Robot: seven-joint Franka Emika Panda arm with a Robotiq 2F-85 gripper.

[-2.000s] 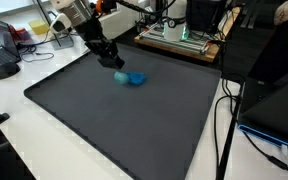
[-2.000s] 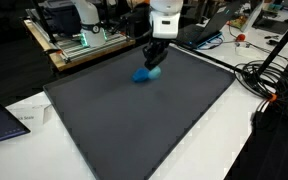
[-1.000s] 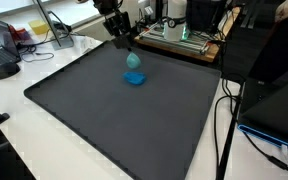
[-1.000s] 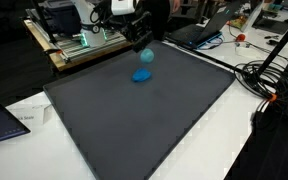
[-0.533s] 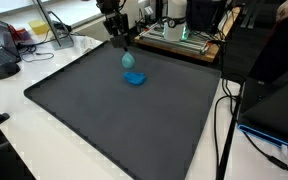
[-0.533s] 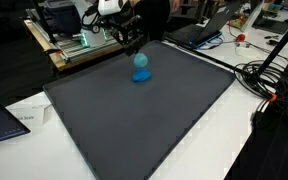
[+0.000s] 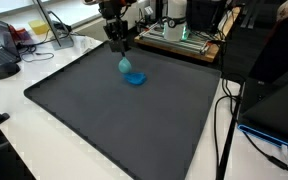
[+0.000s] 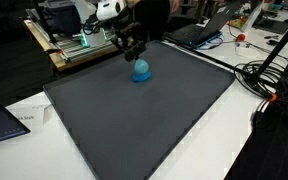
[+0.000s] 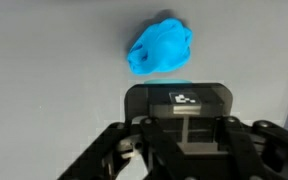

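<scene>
The arm is reaching in from the far edge of the bench and pointing its wrist steeply down, so the gripper [image 7: 122,44] is hanging clear above the dark mat [image 7: 114,125]. Its fingers are clenching a small pale blue piece [image 7: 125,66], which is dangling straight below the tips and not touching the mat. Just beyond and below that, a crumpled blue lump [image 7: 137,79] is lying on the mat, apart from the fingers. The mat is covering most of a white table [image 7: 24,135]. Behind the gripper a wooden rack of electronics [image 7: 179,38] is standing, and cables [image 8: 269,85] are trailing off to the side. In an exterior view the dangling piece is overlapping the lump [image 8: 141,72], so the two are reading as one blob. The wrist view is looking down on the lump [image 9: 160,47] ahead of the gripper, showing only a thin blue edge of the held piece [image 9: 170,87].
</scene>
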